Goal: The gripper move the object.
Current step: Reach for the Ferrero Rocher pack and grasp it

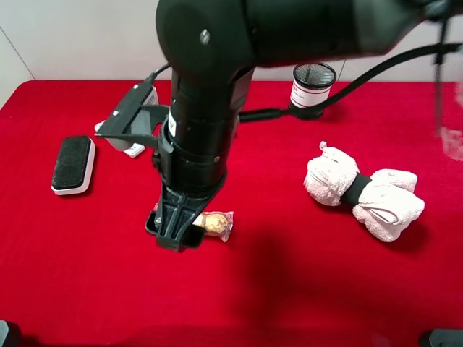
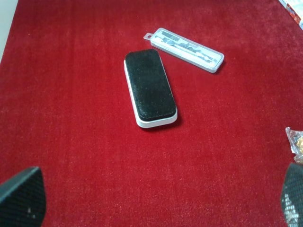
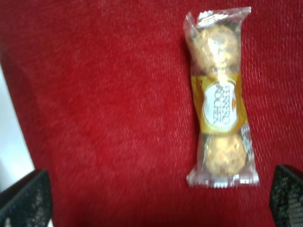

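Gold Ferrero Rocher pack (image 3: pixel 220 101), label legible only from my right wrist, lies below my right fingers (image 3: pixel 21 198), spread wide, holding nothing.

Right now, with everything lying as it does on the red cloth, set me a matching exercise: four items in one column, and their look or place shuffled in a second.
Things
1. lint brush
2. mesh cup
3. towel bundle
4. chocolate pack

Descriptions
A. white, cinched by a black band, on the right
B. clear wrapper with gold balls inside
C. black pad in a white body, on the left
D. black, with a white label, at the back

Pairs: 1-C, 2-D, 3-A, 4-B
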You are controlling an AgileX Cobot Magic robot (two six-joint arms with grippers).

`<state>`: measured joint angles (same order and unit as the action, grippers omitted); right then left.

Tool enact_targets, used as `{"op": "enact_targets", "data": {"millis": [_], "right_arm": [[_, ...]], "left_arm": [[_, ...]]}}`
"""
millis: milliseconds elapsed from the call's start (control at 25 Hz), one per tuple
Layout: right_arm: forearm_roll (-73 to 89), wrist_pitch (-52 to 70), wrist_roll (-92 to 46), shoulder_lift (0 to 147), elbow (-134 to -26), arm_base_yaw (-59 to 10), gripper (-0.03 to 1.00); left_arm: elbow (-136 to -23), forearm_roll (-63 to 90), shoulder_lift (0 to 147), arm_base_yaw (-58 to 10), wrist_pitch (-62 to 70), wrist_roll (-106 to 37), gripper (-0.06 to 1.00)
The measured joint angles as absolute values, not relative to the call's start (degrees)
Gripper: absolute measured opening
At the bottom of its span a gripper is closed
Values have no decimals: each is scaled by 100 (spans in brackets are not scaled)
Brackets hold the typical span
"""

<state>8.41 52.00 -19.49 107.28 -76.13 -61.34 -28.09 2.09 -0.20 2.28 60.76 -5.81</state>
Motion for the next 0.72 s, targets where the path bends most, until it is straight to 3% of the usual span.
{"op": "enact_targets", "data": {"millis": [720], "right_arm": [[258,4144,-1938,11818,-7619,-6134,69]], "left_arm": [[-2809,214,-20,228,6076,-581,99]]}}
